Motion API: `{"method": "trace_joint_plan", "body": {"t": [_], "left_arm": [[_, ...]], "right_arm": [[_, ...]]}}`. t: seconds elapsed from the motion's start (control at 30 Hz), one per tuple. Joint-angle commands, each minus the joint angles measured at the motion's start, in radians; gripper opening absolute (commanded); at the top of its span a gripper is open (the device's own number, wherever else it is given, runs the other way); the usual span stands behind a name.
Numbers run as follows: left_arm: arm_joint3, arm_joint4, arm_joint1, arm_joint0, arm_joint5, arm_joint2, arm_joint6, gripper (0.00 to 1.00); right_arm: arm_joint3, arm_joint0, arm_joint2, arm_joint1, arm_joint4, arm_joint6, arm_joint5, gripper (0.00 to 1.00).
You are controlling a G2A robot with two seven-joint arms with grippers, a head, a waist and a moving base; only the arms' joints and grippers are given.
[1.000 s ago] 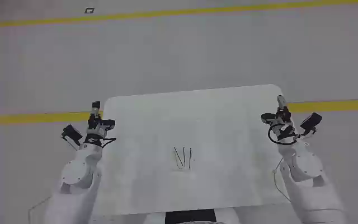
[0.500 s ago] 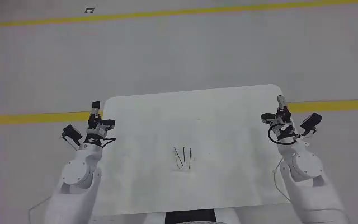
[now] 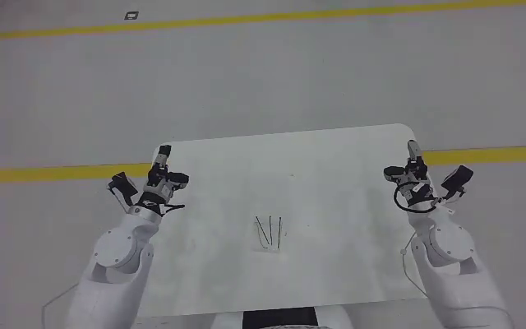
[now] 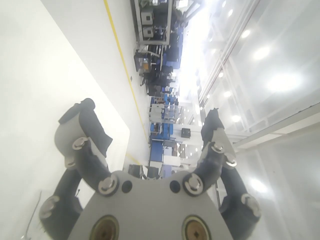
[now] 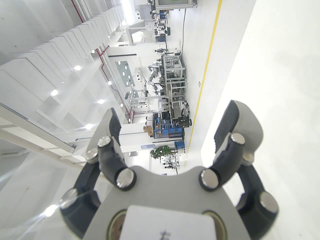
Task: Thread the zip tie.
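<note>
Top view: zip ties (image 3: 269, 232), thin dark strips, laid flat mid-table (image 3: 345, 164), well apart from both arms. Judged light, flexible, slippery; best pinched near 1 end.
Left wrist view: left gripper (image 4: 150, 111) spread wide, nothing held.
Right wrist view: right gripper (image 5: 172, 112) spread wide, nothing held.

White table (image 3: 329, 189), yellow floor lines (image 3: 246, 19)

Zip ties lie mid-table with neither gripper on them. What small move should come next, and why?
Probably bring the left gripper over the zip ties and lower it toward one end. Both it and the right gripper are open and empty at opposite table edges; the ties lie loose near the middle, so one must be picked up first.
</note>
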Motion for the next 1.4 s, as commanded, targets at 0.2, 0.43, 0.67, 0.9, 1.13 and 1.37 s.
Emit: {"method": "trace_joint_plan", "body": {"t": [0.2,0.43,0.67,0.9,1.13,1.37], "left_arm": [[-0.023,-0.013,0.002,0.004,0.034,0.008,-0.058,1.00],[-0.038,0.000,0.003,0.001,0.038,0.025,-0.097,1.00],[-0.026,0.055,0.020,-0.077,0.217,0.069,-0.325,1.00],[0.031,0.152,0.038,-0.119,0.235,0.128,-0.482,1.00],[0.031,0.152,0.038,-0.119,0.235,0.128,-0.482,1.00],[0.004,0.237,0.049,-0.160,0.235,0.172,-0.578,1.00]], "right_arm": [[0.000,0.000,0.000,0.000,0.000,0.000,0.000,1.00],[0.000,0.000,0.000,0.000,0.000,0.000,0.000,1.00],[0.000,0.000,0.000,0.000,0.000,0.000,0.000,1.00],[0.000,0.000,0.000,0.000,0.000,0.000,0.000,1.00],[0.000,0.000,0.000,0.000,0.000,0.000,0.000,1.00],[0.000,0.000,0.000,0.000,0.000,0.000,0.000,1.00]]}}
